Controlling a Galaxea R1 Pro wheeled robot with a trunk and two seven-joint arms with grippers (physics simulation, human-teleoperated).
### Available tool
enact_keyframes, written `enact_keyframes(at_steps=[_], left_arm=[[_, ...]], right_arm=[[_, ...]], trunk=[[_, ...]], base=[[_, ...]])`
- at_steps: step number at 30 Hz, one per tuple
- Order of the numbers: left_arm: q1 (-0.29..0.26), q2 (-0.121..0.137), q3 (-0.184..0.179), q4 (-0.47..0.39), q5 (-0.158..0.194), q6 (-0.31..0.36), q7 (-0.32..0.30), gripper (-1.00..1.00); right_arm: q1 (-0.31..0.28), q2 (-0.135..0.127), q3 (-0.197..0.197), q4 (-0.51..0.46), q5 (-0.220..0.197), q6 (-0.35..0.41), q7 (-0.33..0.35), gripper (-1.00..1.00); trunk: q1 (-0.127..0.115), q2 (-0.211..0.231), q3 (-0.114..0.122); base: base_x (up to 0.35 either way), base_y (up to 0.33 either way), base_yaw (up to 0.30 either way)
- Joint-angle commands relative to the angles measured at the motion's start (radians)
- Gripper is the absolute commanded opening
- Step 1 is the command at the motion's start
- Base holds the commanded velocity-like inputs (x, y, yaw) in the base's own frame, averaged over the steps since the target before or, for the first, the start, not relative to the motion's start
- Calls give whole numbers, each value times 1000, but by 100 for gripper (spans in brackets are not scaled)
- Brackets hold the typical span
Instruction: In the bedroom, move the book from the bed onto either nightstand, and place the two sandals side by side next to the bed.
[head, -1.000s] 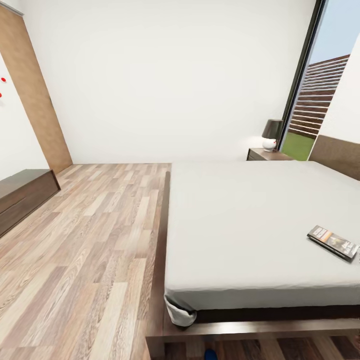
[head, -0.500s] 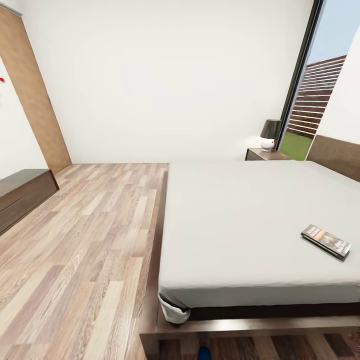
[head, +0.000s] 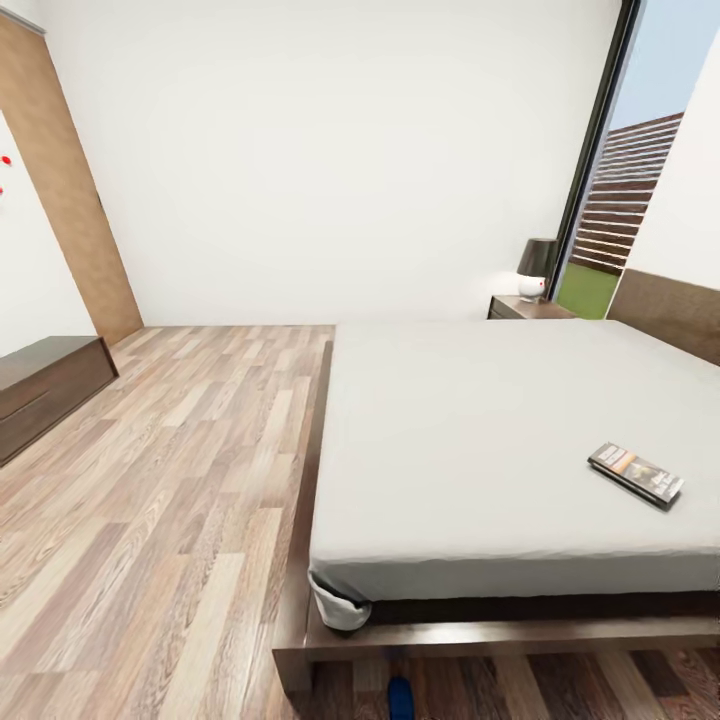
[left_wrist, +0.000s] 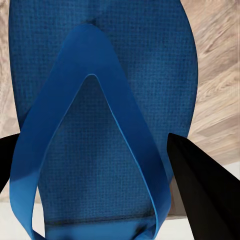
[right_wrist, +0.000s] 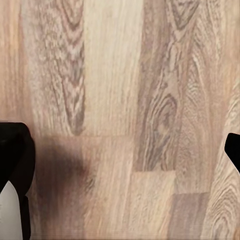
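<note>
Below, left pincer spread wide, dark fingers flanking a bright blue sandal without visibly touching it; whether hovering over it or carrying it could not be told. Right pincer likewise released, grasping nothing, aimed at bare wooden floor. Outward, on the head view: tip of a blue sandal seen on the floor just off the foot of the bed; book lying flat on the mattress near its right side; nightstand standing beyond the far corner, lamp on top. Judged best practice: centred over the sole, closed across the narrow width, kept level.
</note>
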Motion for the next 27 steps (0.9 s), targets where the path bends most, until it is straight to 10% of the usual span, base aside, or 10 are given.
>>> enact_keyframes(at_steps=[1, 22, 27], left_arm=[[0, 0, 2, 0, -11, 6, 2, -100], [0, 0, 2, -2, -12, 6, 3, -100], [-2, -6, 0, -2, -68, 6, 2, -100]], right_arm=[[0, 0, 2, -2, 8, 6, 3, 100], [1, 0, 2, -3, 8, 5, 3, 100], [1, 0, 3, -3, 9, 5, 3, 100]], trunk=[[0, 0, -1], [0, 0, -1], [0, 0, -1]], base=[[-146, -10, 0], [-132, -67, 0], [-4, -4, 0]])
